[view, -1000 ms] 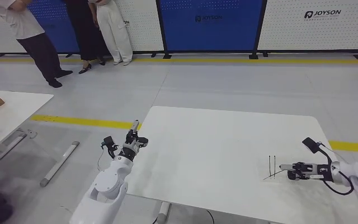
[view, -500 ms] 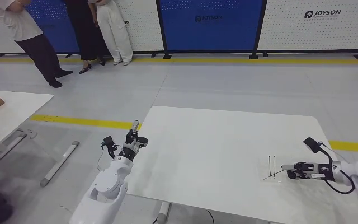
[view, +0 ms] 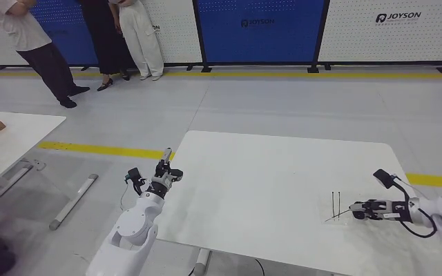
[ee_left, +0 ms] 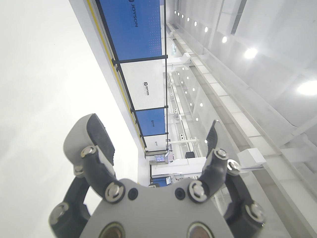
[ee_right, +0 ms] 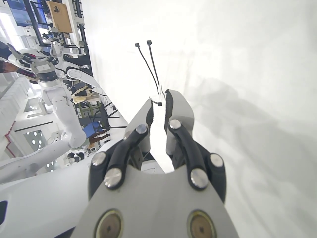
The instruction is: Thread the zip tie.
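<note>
Two black zip ties lie side by side on the white table, near its right front part, also seen as zip ties from above. A third thin tie lies crosswise in front of them. My right gripper is low over the table at the near ends of the ties, also visible as the right gripper. Its fingers stand a narrow gap apart, with the small head of the tie between the tips. My left gripper is open, holds nothing and points level at the table's left edge.
The table's right edge is close behind my right arm. Another white table stands to the far left. People stand by the blue and white wall panels at the back.
My right gripper has drawn back very slightly toward the table's right edge. The left arm and the zip ties have not moved.
</note>
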Controlling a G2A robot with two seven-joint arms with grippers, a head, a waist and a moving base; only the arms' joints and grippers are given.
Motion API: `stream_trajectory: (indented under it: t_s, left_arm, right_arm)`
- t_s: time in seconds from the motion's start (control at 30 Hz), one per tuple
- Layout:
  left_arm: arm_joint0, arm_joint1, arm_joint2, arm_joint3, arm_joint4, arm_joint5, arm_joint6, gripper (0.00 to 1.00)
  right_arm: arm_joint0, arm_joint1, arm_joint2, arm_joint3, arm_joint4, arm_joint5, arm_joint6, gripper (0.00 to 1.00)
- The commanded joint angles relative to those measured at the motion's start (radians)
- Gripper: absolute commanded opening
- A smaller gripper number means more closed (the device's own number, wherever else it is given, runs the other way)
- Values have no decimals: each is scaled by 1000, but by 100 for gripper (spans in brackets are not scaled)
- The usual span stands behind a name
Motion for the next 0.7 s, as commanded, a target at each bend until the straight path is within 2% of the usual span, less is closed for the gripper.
stream_trajectory:
  t_s: [0.0, 0.17, 0.23, 0.47, 0.67]
  left_arm:
    - [0, 0, 0, 0, 0, 0, 0, 100]
    - [0, 0, 0, 0, 0, 0, 0, 100]
    - [0, 0, 0, 0, 0, 0, 0, 100]
    - [0, 0, 0, 0, 0, 0, 0, 100]
    - [0, 0, 0, 0, 0, 0, 0, 100]
  right_arm:
    - [2, 0, -3, 4, 1, -1, 0, 15]
    - [8, 0, -10, 11, 3, -3, 0, 9]
    - [11, 1, -11, 14, 5, -4, 0, 0]
    - [8, 8, -6, 9, 18, -21, 0, 0]
    - [-12, 25, 10, 3, 106, -62, 0, 0]
